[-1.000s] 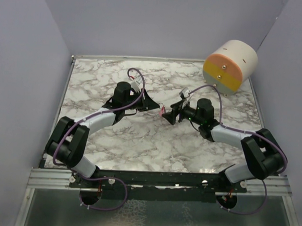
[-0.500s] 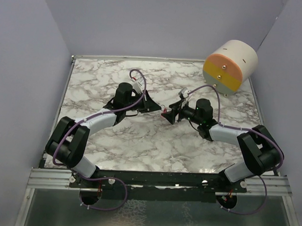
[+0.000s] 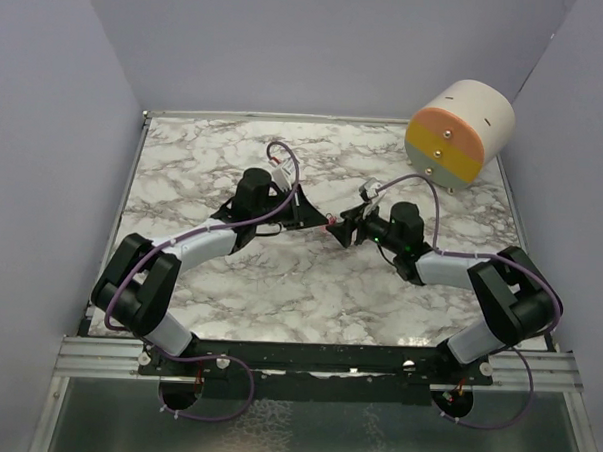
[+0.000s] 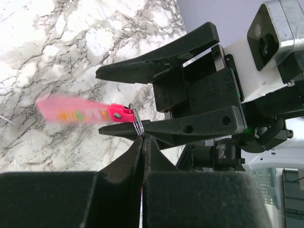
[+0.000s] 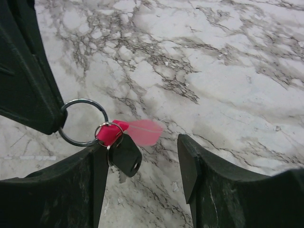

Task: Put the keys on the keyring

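Note:
The keyring's metal ring (image 5: 83,122) is pinched in the tips of my left gripper (image 4: 143,137), which is shut on it. Its pink strip (image 4: 76,111) swings out to the left, blurred. In the right wrist view a smaller ring (image 5: 110,135) links the big ring, the pink strip (image 5: 137,132) and the black-headed key (image 5: 124,156), which hangs down from it. My right gripper (image 5: 142,146) stands open around this bunch. The key hangs close against its left finger (image 5: 71,190), well apart from the other. From above, both grippers meet tip to tip at the pink keyring (image 3: 330,223).
A large cream cylinder with orange and yellow bands on its face (image 3: 461,131) lies at the back right. The marble table (image 3: 184,161) is walled on three sides. The right gripper's black fingers (image 4: 161,66) fill the left wrist view.
My left gripper has moved right with the keyring, up to the right gripper's tips. The right gripper's jaws have drawn somewhat closer together.

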You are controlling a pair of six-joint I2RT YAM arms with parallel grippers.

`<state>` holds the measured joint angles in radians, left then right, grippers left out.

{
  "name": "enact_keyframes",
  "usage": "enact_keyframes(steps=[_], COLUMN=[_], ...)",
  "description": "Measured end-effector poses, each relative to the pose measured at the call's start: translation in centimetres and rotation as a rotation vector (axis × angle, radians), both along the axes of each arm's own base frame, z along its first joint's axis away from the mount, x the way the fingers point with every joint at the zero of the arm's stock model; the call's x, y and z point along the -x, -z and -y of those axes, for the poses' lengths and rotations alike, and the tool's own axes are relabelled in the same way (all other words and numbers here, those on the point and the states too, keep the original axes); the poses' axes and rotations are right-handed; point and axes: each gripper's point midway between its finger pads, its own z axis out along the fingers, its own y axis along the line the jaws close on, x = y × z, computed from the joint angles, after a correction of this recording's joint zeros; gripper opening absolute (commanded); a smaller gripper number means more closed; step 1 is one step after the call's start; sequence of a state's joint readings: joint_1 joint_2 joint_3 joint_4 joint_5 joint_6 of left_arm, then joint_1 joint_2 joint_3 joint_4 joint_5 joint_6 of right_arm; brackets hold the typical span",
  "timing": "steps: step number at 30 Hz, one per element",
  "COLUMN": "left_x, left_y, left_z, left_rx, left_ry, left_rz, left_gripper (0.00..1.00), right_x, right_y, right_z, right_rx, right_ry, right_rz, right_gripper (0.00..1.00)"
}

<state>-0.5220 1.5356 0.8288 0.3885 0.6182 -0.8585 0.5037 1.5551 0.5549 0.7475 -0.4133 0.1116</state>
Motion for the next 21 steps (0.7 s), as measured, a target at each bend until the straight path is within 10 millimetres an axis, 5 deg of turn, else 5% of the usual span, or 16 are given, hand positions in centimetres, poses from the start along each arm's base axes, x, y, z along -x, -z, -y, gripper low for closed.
enact_keyframes(steps=[21], left_x=[0.7], left_y=[0.2], left_z=[0.6], left_rx=[0.000], left_ry=[0.026], left_rz=[-0.010], left_gripper=[0.00], right_x=[-0.1], right_y=[-1.8], right_z=[2.5], right_rx=[-0.042], right_ry=[0.141], right_rz=[0.091], right_gripper=[0.56])
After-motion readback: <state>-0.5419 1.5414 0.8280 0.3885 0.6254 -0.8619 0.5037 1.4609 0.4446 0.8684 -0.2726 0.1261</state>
